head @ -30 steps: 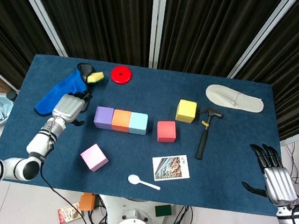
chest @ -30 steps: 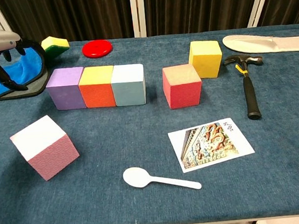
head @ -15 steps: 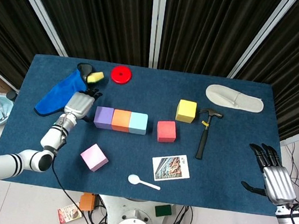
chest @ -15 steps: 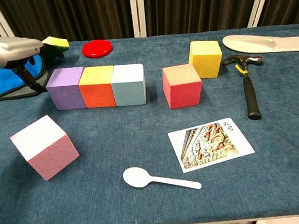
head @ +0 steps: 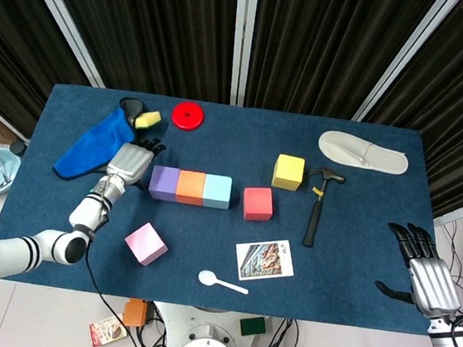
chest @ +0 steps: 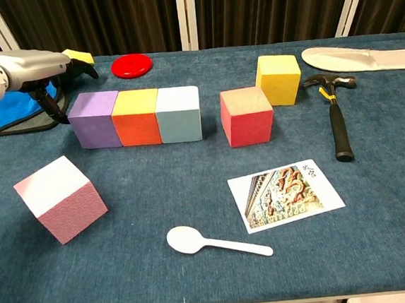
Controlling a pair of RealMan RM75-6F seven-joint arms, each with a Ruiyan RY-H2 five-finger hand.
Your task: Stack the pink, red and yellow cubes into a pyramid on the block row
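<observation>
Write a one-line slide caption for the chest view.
Left hand beside the purple-orange-blue block row; pink cube, red cube and yellow cube unstacked.

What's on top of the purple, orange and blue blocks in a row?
Nothing sits on the block row yet; all three tops are bare. The left hand is at the row's purple end. The pink cube, red cube and yellow cube are all on the table.

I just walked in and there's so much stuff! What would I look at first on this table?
Probably the row of purple, orange and light blue blocks in the middle of the blue table, with the left robot hand right at its purple end. Then the loose cubes: pink near the front left, red just right of the row, yellow behind the red one.
</observation>
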